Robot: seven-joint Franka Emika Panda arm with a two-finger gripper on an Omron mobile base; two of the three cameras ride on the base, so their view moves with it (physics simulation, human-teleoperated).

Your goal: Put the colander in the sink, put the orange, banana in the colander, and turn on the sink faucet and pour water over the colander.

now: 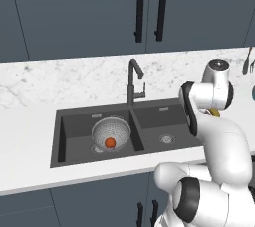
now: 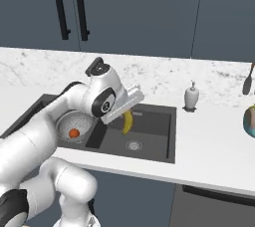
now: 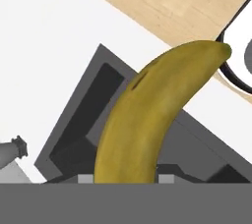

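The end effector [image 2: 127, 114] is closed on the banana [image 2: 127, 121], its jaws narrowed onto the fruit's middle so that the banana lies roughly level across them. In the right base view the held fruit is above the right basin of the sink [image 2: 164, 159], clear of the floor of the basin and of the round drain [image 2: 133, 145] below it. In the hand view the banana [image 3: 147, 120] rises from between the jaws and curves away to a dark tip, with the sink's dark walls behind it.

Farther left, the colander [image 1: 110, 134] sits in the left basin of the sink [image 1: 57, 139], just beside the divider. The orange [image 1: 110, 143] lies inside the colander, on its bottom.

Behind the divider the sink faucet [image 1: 133, 81] stands upright on the bench [image 1: 30, 131], its spout bent over toward the right. On the bench to the right of the sink stands a white soap dispenser [image 2: 191, 96], well apart from the faucet.
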